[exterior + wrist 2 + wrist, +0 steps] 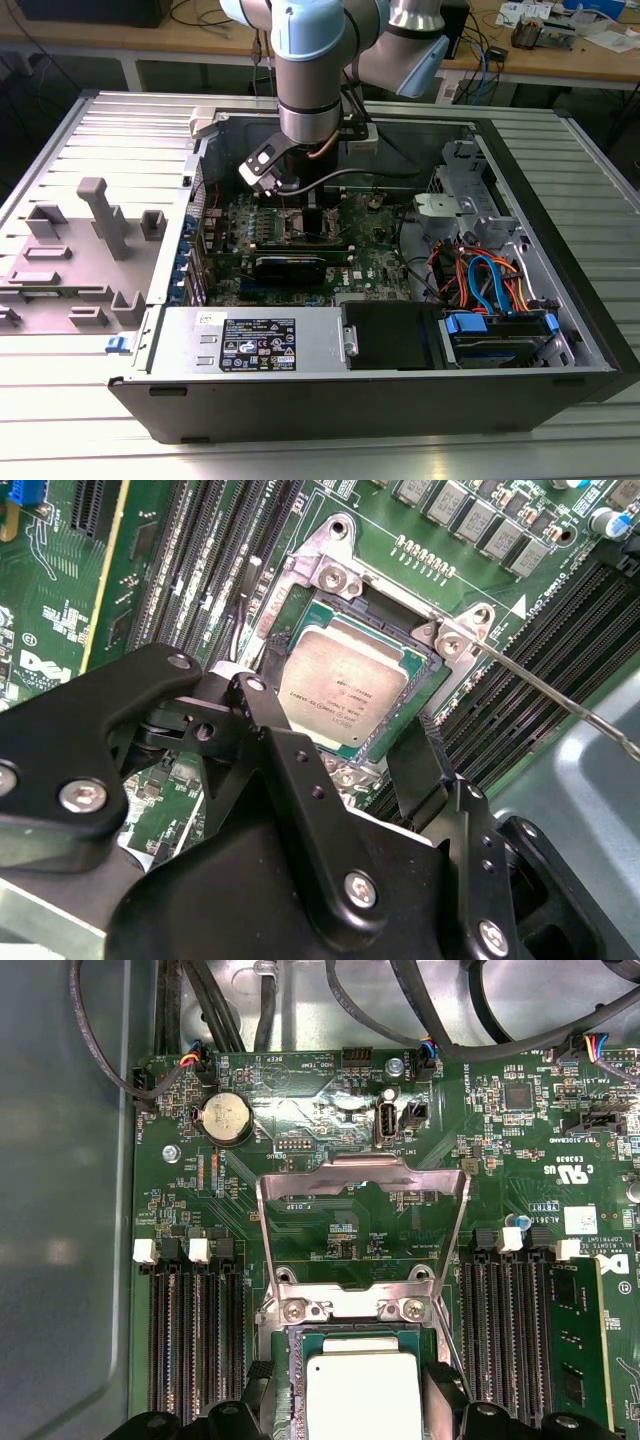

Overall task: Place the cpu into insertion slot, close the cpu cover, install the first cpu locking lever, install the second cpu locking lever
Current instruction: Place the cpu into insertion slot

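Note:
The cpu lies flat in the insertion slot, silver top up, also seen in the first wrist view as the cpu in the insertion slot. My gripper stands open over it, one black finger on each side, with small gaps to the chip. The cpu cover is swung up, its silver frame standing raised beyond the slot. A thin wire locking lever sticks out loose from one corner of the slot. In the exterior view my gripper reaches down into the open computer case over the motherboard.
Long black memory slots flank the slot on both sides. Cables hang along the board's far edge. The case holds a power supply and a drive cage with orange and blue cables. A grey fixture lies at the exterior view's left.

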`<state>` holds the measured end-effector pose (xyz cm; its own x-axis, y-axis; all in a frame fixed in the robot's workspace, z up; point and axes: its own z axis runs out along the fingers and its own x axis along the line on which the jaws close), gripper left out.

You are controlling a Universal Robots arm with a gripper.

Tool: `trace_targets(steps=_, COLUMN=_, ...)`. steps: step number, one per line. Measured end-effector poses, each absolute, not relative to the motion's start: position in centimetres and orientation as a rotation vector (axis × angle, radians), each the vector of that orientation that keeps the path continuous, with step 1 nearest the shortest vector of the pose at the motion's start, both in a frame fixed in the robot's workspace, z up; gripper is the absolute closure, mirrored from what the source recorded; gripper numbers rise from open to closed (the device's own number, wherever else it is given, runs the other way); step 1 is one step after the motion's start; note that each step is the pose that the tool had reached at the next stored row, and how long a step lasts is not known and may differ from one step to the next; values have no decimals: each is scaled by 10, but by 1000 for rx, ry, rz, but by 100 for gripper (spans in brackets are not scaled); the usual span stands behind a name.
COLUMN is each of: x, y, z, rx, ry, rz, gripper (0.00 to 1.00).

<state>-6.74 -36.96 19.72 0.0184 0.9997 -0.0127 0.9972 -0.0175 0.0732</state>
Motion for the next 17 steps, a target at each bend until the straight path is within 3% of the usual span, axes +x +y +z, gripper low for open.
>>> trace_targets(steps=6, x=-67, y=-370, z=197, rx=2197, ry=2158, rz=65, gripper=31)
trace_targets(steps=7, x=-67, y=-370, z=197, rx=2197, ry=2158, rz=65, gripper=25)
trace_targets(steps=10, x=-67, y=-370, z=197, rx=2197, ry=2158, rz=65, gripper=25)
trace_targets(steps=12, x=-67, y=-369, z=197, rx=2197, ry=2158, rz=65, gripper=26)
trace_targets(steps=13, x=-67, y=-369, z=197, rx=2197, ry=2158, rz=65, gripper=33)
trace_targets(steps=17, x=-67, y=-370, z=198, rx=2197, ry=2158, rz=65, gripper=33)
